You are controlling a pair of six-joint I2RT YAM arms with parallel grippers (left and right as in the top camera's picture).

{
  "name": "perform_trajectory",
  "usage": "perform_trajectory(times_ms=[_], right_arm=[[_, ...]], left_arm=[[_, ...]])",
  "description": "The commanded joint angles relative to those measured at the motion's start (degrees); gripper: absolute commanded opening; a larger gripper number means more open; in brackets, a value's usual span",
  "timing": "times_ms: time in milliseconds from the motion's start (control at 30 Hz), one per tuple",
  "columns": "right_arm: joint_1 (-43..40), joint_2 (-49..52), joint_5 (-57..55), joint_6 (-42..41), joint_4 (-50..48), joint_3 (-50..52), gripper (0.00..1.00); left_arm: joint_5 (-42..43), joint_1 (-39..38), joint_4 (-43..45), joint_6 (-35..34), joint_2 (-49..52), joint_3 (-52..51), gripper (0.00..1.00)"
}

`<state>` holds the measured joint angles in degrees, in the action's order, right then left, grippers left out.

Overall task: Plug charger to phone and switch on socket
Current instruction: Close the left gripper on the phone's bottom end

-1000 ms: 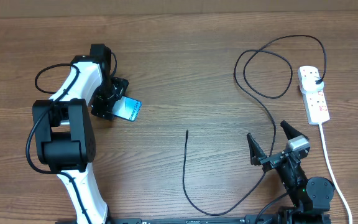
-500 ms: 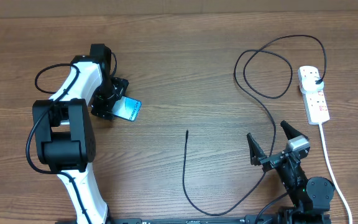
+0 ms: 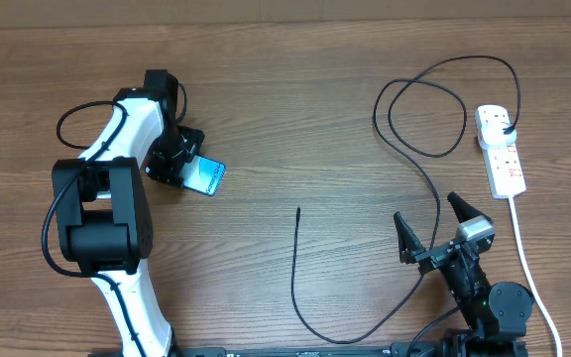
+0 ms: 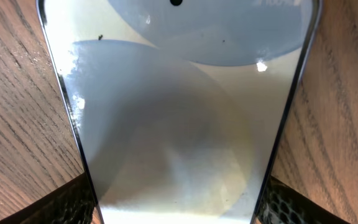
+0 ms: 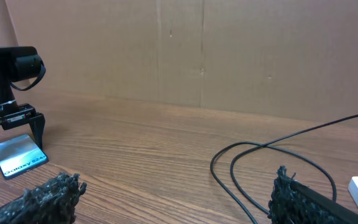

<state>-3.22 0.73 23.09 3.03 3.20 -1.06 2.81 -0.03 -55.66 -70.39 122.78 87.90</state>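
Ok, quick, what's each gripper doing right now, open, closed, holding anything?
Left gripper: jaws straddle the phone; whether they grip it cannot be told.
Right gripper: open, holding nothing.

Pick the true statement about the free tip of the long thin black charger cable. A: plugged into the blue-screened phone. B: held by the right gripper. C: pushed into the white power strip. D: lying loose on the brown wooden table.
D: the tip of the long thin black charger cable lies on the brown wooden table, apart from the slim blue-screened phone and the open right gripper.
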Motion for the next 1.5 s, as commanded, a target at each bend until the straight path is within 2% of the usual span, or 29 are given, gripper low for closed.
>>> perform_trajectory(times_ms=[0, 300, 500, 667, 933, 1467], right_arm=[[0.48, -0.57, -0.57, 0.00, -0.07, 0.61, 1.00], [0.48, -0.57, -0.57, -0.02, -0.07, 0.61, 1.00], [0.48, -0.57, -0.57, 0.00, -0.07, 0.61, 1.00], [0.48, -0.57, -0.57, -0.02, -0.07, 0.61, 1.00], [0.48, -0.57, -0.57, -0.02, -0.07, 0.61, 1.00], [0.48, -0.57, -0.57, -0.02, -0.07, 0.61, 1.00]], left_arm=[[-0.24, -0.55, -0.61, -0.31, 3.98, -1.55, 0.78], [-0.24, -0.52, -0.61, -0.31, 3.98, -1.53, 0.71], [-0.24, -0.55, -0.61, -0.31, 3.98, -1.53, 0.61], [-0.24, -0.52, -0.63, -0.31, 3.98, -1.53, 0.43], [-0.24, -0.55, -0.61, -0.28, 3.98, -1.53, 0.04], [1.38, -0.52, -1.16, 2.64, 3.93, 1.79, 0.04]])
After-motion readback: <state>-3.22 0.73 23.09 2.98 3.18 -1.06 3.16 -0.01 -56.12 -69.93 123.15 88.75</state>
